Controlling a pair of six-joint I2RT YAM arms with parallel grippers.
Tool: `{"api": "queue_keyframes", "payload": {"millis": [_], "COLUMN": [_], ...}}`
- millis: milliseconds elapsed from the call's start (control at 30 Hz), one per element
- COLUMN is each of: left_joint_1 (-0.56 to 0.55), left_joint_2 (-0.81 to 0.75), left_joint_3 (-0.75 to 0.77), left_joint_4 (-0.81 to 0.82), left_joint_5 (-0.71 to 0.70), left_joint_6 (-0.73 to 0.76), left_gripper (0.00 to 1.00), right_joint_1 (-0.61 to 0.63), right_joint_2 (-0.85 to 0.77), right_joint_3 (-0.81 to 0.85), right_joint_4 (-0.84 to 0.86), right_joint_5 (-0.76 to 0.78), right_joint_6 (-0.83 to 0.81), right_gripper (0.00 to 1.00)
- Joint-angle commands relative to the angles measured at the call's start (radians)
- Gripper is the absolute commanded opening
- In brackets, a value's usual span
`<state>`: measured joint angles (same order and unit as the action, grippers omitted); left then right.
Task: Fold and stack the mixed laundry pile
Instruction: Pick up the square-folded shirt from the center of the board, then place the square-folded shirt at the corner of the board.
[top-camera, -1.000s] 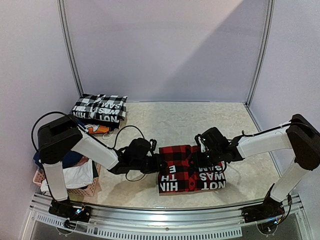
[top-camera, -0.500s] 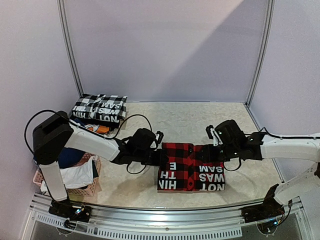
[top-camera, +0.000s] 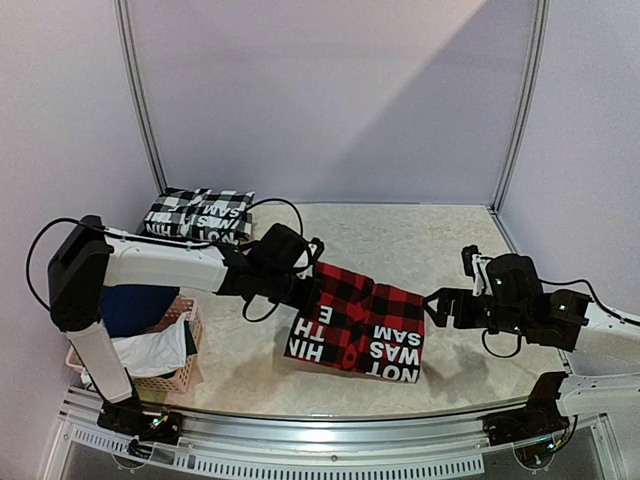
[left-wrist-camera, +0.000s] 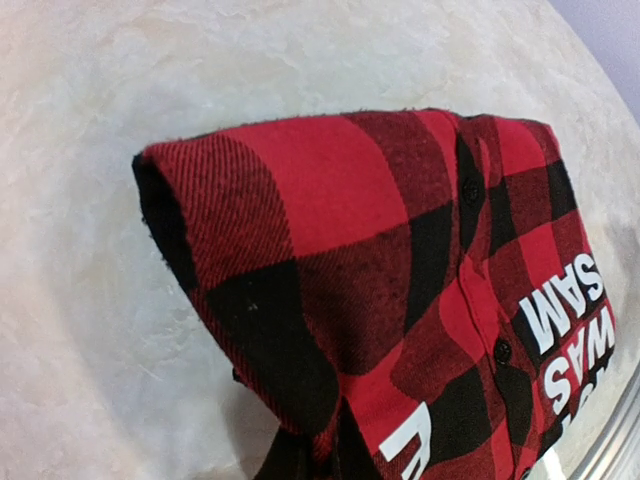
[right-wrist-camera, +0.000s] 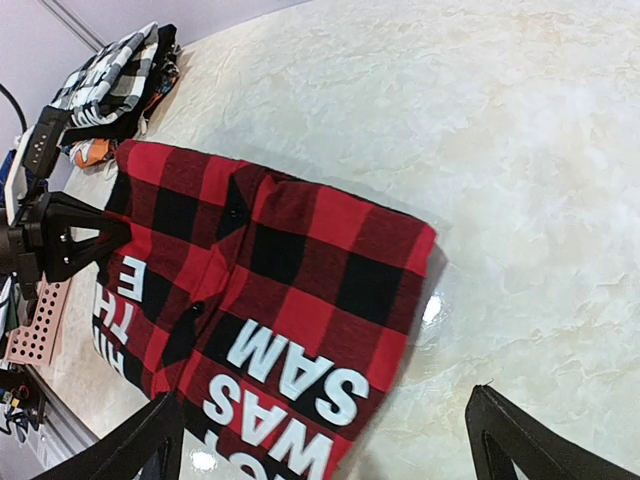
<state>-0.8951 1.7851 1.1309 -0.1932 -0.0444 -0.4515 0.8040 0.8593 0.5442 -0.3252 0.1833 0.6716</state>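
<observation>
My left gripper (top-camera: 308, 283) is clamped on the far left edge of the folded red-and-black plaid shirt (top-camera: 360, 320), and that one pinch is all that holds it. The shirt lies askew in the middle of the table (top-camera: 400, 235), lettering toward the near side, its gripped edge looking slightly raised while the rest seems to rest on the surface. My right gripper (top-camera: 435, 308) stands with its fingers spread wide and nothing between them, just off the shirt's right edge and clear of the cloth. I judge the next job is carrying this bundle over to the folded black-and-white plaid stack (top-camera: 200, 215) at the far left, beyond the pink basket (top-camera: 185, 375) that holds unfolded pieces. The danger is the one-sided hold. If I drag or lift from this edge alone, the free layers on the right may peel open and undo the fold, or friction on the table may bunch the lower layer. The cloth could also slip out of so small a bite. Coming in too low over the stack, I might shove it out of square, and my right fingers, so close by, could snag the hem
</observation>
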Motion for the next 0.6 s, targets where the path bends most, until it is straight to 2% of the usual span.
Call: {"api": "queue_keyframes", "payload": {"millis": [0, 267, 567], "left_joint_1": [0.026, 0.072, 0.156], "left_joint_2": [-0.07, -0.086, -0.079], "left_joint_3": [0.034, 0.167, 0.246], "left_joint_4": [-0.107, -0.278, -0.329], "left_joint_5": [-0.085, -0.193, -0.209], "left_joint_6": [0.112, 0.241, 0.382], "left_gripper": [0.0, 0.0, 0.0], "right_joint_1": [-0.001, 0.0, 0.001], "right_joint_2": [-0.025, -0.018, -0.038], "right_joint_3": [-0.018, -0.021, -0.035], "right_joint_4": [-0.013, -0.023, -0.042], "right_joint_5": [0.042, 0.031, 0.033], "right_joint_6": [-0.013, -0.02, -0.03], "right_gripper": [0.99, 0.99, 0.99]}}
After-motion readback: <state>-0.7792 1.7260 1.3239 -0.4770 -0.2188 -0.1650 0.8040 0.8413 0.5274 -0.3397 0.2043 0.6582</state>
